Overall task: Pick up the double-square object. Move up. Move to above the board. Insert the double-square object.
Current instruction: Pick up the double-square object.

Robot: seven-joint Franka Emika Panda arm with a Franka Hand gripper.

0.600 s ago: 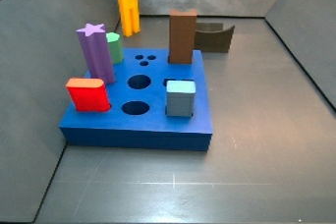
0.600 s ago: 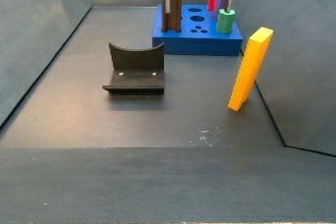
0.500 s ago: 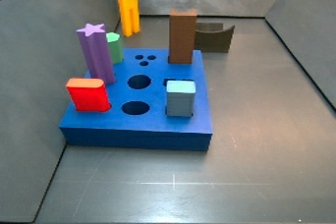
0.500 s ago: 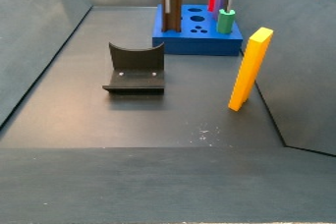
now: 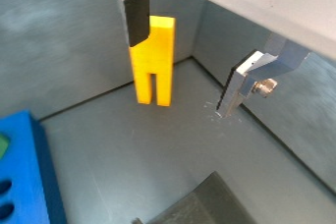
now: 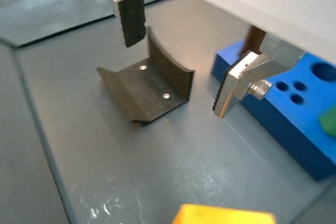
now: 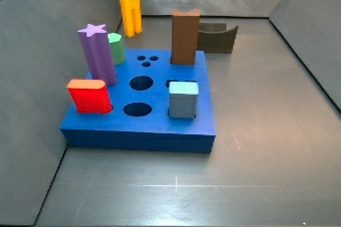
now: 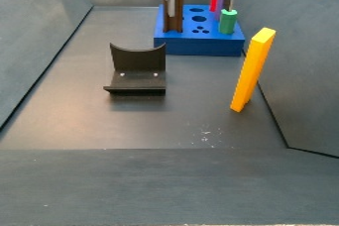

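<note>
Orange-yellow and tall, the grooved double-square object [image 5: 155, 61] stands upright on the grey floor near the wall, well apart from the large flat blue board [image 7: 140, 102] and the dark fixture [image 8: 135, 68], while the hand [image 5: 184, 54] hangs above, released, fingers spread and grasping nothing.

Grooved orange-yellow double-square object [image 8: 252, 68] stands upright near the floor's edge; gripper [image 5: 184, 53] open above; blue board [image 7: 139, 102] apart.

Both side views face the board [image 7: 134, 107] from opposite ends.
</note>
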